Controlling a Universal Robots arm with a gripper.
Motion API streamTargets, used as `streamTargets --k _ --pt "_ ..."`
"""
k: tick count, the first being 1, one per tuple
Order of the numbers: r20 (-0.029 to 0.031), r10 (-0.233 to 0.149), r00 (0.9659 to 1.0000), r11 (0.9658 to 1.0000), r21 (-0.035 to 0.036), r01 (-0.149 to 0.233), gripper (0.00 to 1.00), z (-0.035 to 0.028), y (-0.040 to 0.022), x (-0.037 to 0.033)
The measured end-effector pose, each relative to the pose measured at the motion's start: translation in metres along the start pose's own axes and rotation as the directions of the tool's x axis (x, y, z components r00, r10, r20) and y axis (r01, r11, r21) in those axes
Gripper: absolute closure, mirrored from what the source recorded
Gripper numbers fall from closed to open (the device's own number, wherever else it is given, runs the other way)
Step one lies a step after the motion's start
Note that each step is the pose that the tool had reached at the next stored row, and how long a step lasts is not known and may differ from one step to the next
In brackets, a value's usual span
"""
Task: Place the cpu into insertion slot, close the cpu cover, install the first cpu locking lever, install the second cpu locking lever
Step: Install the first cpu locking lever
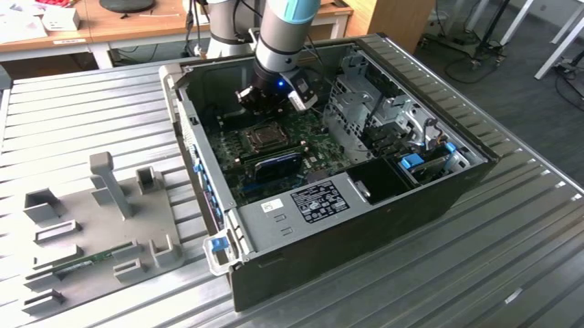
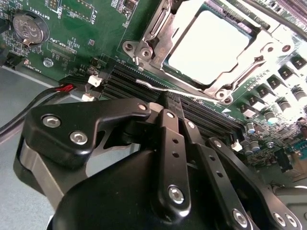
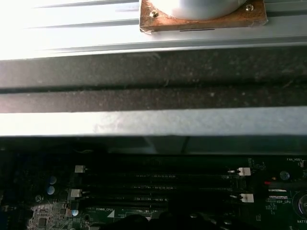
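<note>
The cpu [image 2: 208,45] lies in the insertion slot [image 1: 264,139] on the green board, its pale metal top showing through the window of the cpu cover [image 2: 160,26], which lies flat around it. A thin silvery locking lever [image 2: 158,87] runs along the socket's edge by the memory slots. My gripper [image 2: 173,103] stands just in front of that lever with its black fingers [image 2: 170,143] pressed together. Whether the tips touch the lever is hidden. In the exterior view the gripper [image 1: 271,102] hangs inside the open computer case, just behind the socket.
Long black memory slots [image 2: 129,76] [image 3: 158,179] lie between gripper and socket. A coin battery [image 2: 29,28] and red-black wires [image 2: 64,88] are close by. The case wall [image 3: 144,122] and a metal drive cage [image 1: 365,102] hem the board in. A grey fixture plate [image 1: 100,219] lies at the exterior view's left.
</note>
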State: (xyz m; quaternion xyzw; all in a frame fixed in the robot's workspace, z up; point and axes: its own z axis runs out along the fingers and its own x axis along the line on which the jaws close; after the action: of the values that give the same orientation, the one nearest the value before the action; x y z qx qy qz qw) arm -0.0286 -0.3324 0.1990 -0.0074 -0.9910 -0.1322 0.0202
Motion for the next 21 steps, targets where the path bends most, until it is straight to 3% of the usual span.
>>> streamTargets --k 10,18,21 --pt "0.0006 0.000 1.0000 1.0000 -0.0003 0.000 0.90 0.0003 0.0003 0.0000" --pt "0.0037 0.000 1.0000 1.0000 -0.0003 0.000 0.90 0.0021 0.0069 0.0014" --pt "0.0039 -0.001 1.0000 1.0000 -0.0003 0.001 0.90 -0.0004 0.0076 0.0015"
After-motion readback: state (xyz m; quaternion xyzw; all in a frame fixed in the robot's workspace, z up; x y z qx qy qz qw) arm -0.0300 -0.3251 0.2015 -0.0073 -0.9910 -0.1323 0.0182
